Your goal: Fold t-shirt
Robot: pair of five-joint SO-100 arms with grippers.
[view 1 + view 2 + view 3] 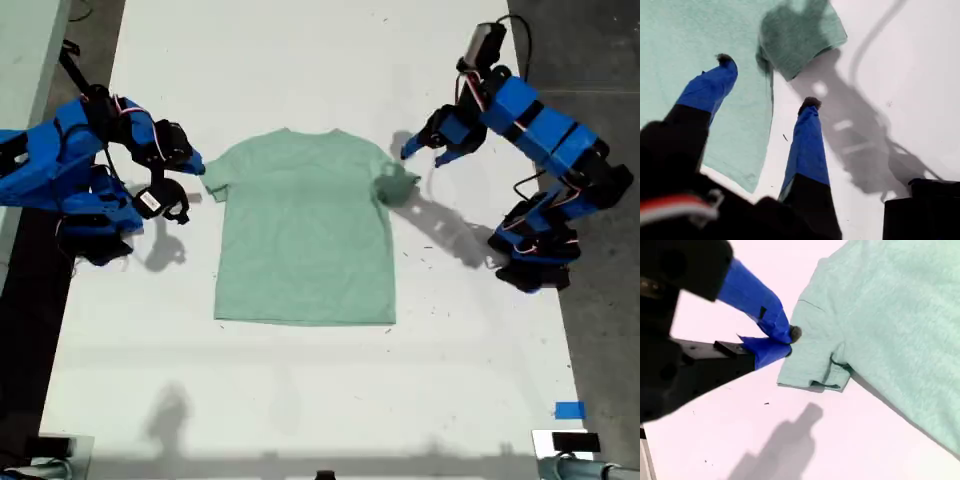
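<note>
While t-shirt lies flat, first tool gapes empty; second tool closed, grip on sleeve unclear.

One t-shirt, mint green, two short sleeves, lying just beyond fingers of both arms. Two blue arms, one gripper each: my first gripper, my second gripper. Two fingers on first, spread apart; two fingers on second, tips together at sleeve edge. One white bench. One blue tape square, well apart from all fingers.
</note>
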